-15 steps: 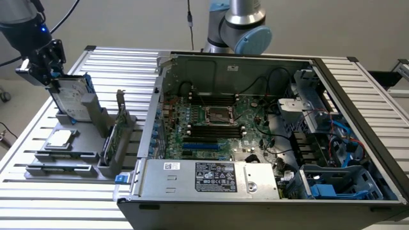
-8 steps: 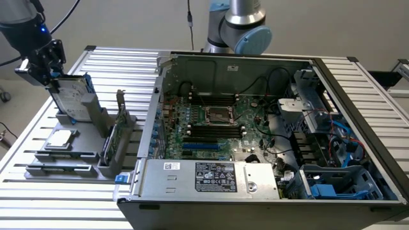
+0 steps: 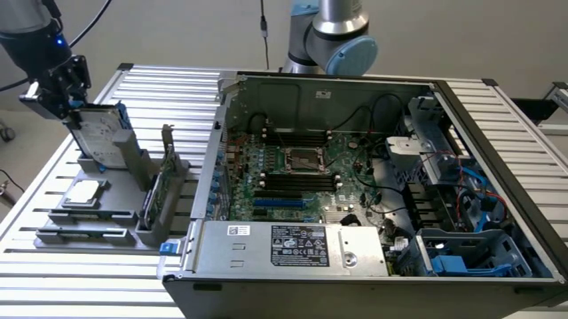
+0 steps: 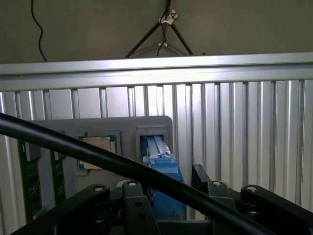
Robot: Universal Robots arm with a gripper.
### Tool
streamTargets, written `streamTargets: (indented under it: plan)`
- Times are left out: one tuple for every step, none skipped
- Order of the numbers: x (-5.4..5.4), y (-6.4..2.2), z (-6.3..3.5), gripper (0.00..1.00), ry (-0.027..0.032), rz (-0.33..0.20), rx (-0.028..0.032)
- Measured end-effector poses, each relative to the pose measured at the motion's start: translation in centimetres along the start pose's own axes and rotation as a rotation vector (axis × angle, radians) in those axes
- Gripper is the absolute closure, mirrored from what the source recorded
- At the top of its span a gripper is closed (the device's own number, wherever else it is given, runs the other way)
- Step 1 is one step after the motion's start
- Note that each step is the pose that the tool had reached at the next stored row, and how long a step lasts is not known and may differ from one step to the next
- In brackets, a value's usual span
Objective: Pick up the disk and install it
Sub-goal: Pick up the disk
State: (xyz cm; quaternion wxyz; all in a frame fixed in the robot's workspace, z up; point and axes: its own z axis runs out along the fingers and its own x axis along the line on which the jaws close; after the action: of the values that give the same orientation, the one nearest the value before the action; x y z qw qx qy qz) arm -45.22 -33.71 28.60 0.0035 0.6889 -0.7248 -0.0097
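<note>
**Claw poised over the upright disk**

The claw hangs at the exterior view's left, its jaws spread apart on either side of the upper end of the disk. The disk stands on edge, leaning slightly, in a grey holder on the slatted metal surface, not yet lifted out.

In the wrist view, the disk's blue carrier sits between the claw's black fingers, and a black cable crosses in front.

A small square chip lies in the same holder, and a green circuit card stands beside it. The open computer case lies to the exterior view's right.
</note>
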Motion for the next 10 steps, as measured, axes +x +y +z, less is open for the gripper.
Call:
streamTargets:
  plan:
    - [0.01, 0.00, 0.00, 0.52, 0.0009, 0.000, -0.0013]
    - [0.01, 0.00, 0.00, 0.52, 0.0019, 0.000, -0.0019]
    - [0.02, 0.00, 0.00, 0.52, 0.0036, 0.000, -0.0023]
    - [0.01, -0.01, 0.00, 0.52, 0.0061, 0.000, -0.0022]
    - [0.01, -0.01, 0.00, 0.52, 0.0098, 0.000, -0.0019]
    - [0.01, 0.00, 0.00, 0.52, 0.0137, 0.000, -0.0018]
    - [0.01, 0.00, -0.01, 0.52, 0.0175, 0.000, -0.0017]
    - [0.01, 0.00, -0.01, 0.52, 0.0214, 0.000, -0.0015]
    - [0.01, 0.00, -0.01, 0.52, 0.0264, 0.001, -0.0012]
    - [0.01, -0.01, -0.01, 0.52, 0.0317, 0.001, -0.0010]
